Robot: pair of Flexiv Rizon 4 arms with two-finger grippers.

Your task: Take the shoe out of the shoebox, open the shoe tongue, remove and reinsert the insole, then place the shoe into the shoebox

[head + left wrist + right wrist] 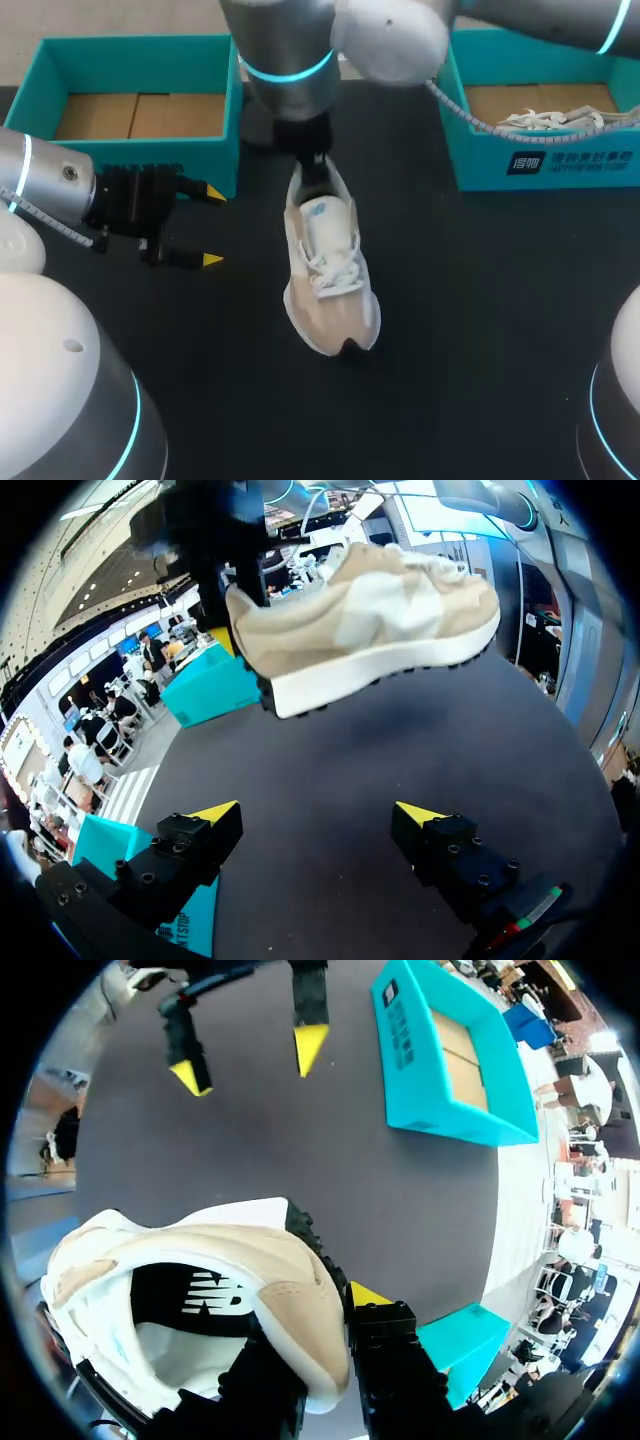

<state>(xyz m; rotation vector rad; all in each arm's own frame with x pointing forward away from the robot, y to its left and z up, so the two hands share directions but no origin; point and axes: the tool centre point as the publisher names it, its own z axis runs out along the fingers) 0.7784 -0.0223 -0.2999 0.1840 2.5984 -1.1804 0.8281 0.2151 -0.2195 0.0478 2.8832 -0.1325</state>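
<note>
Shoe (325, 265) looks parked mid-frame from the head view, but the left wrist view shows its sole hanging clear of the bench (480, 300). The right wrist view catches the right claw (318, 1340) pinching the heel. Left claw (213, 226), middle left, is spread wide.

Beige shoe (200, 1260) gripped at heel collar by right hand (320, 1360), left hand (250, 1060) ahead, fingers apart, teal shoebox (440, 1125) nearby

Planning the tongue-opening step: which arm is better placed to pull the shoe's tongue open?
Probably left. The left gripper is open and empty beside the shoe, while the right gripper is shut on its heel, holding it.
</note>
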